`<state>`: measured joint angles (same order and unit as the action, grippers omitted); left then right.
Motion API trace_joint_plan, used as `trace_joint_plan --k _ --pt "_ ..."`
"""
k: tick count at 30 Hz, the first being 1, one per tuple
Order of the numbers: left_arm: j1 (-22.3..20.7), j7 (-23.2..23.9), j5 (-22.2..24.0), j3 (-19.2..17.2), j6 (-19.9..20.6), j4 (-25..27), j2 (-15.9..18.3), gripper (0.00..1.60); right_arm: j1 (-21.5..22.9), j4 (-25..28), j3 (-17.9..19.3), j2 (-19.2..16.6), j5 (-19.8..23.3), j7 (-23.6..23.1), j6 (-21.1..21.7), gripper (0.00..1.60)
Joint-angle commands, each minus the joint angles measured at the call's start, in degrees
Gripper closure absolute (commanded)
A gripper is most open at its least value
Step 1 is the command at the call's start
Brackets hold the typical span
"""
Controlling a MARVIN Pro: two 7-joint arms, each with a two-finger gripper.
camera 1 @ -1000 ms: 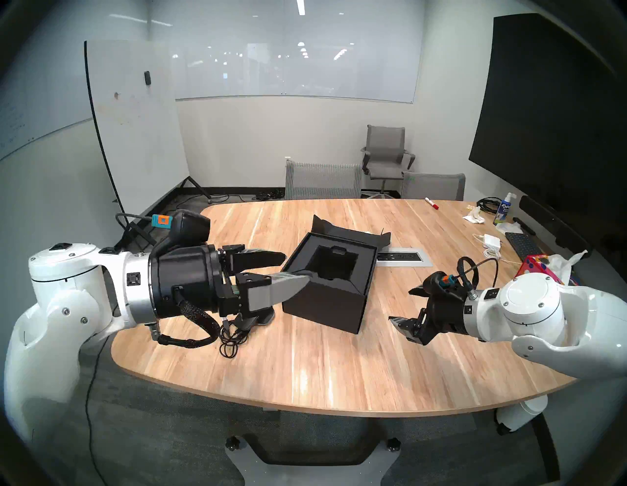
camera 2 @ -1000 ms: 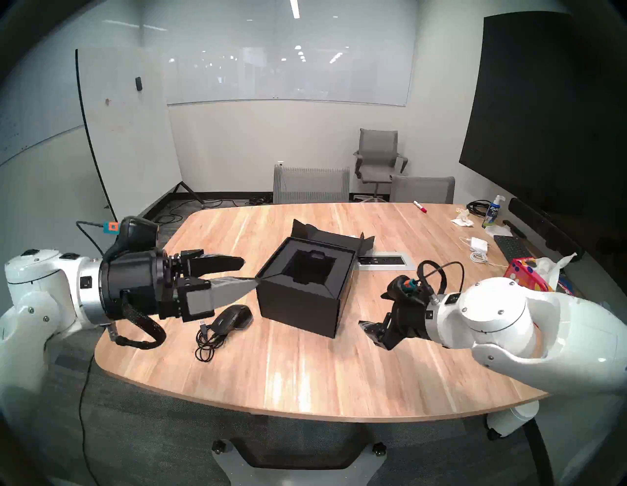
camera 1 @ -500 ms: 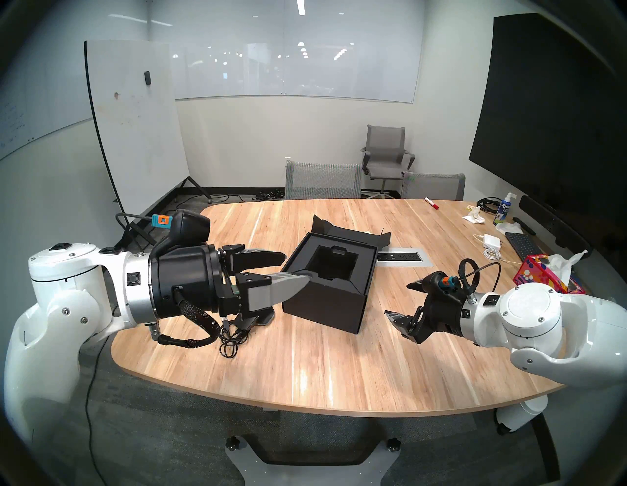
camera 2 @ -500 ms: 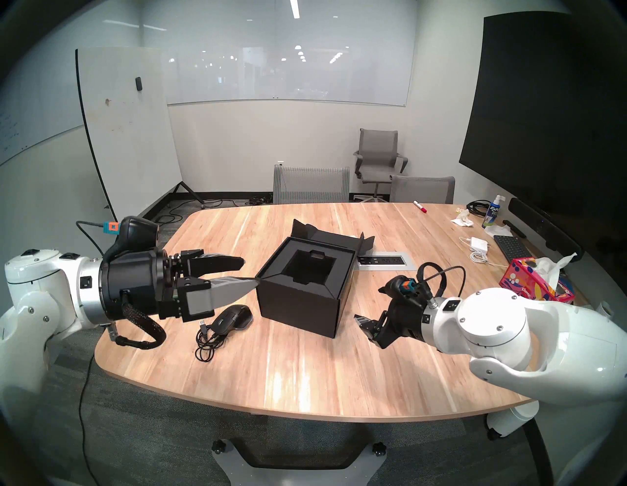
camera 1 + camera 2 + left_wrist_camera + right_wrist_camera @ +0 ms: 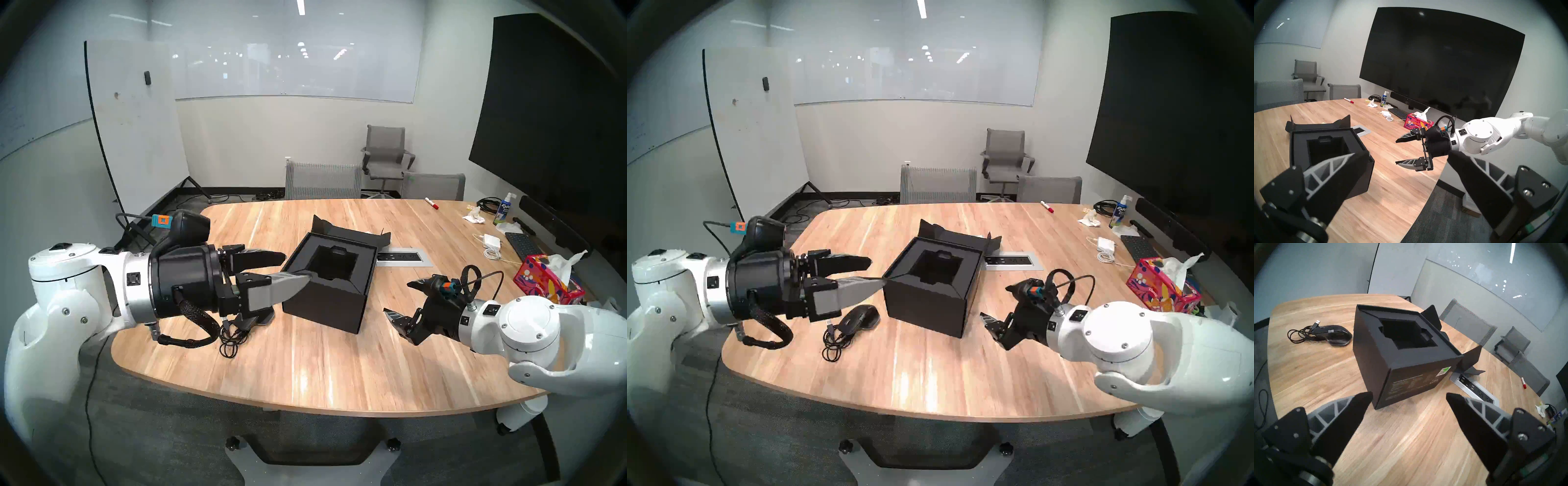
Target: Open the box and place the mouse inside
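Left hand [image 5: 869, 275] wide open, empty; right hand [image 5: 995, 303] likewise (touching nothing).

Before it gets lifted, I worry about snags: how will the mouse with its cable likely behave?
The mouse looks rigid and smooth, perhaps slippery. Its thin coiled cable will likely dangle and could catch on the box rim.

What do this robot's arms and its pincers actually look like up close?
Both arms are glossy white rounded shells with small screws and a silver ring at the wrist. Each ends in a black drum carrying a pincer: the left pincer and right pincer have two pointed black fingers with grey ribbed backs. A teal-and-orange plug and looping black cables sit at each wrist.
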<state>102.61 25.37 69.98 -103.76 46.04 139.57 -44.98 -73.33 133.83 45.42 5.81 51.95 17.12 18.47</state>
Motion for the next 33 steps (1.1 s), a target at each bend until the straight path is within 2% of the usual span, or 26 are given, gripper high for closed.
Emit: trace_joint_plan --k 1,33 --pt "0.0 -0.1 -0.2 -0.2 0.0 0.4 0.0 0.0 -1.3 0.6 0.5 0.0 -1.1 2.4 -3.0 0.0" --pt "0.0 -0.1 -0.2 -0.2 0.0 0.4 0.0 0.0 -7.1 0.8 1.4 -0.1 -5.6 9.2 -10.7 0.0"
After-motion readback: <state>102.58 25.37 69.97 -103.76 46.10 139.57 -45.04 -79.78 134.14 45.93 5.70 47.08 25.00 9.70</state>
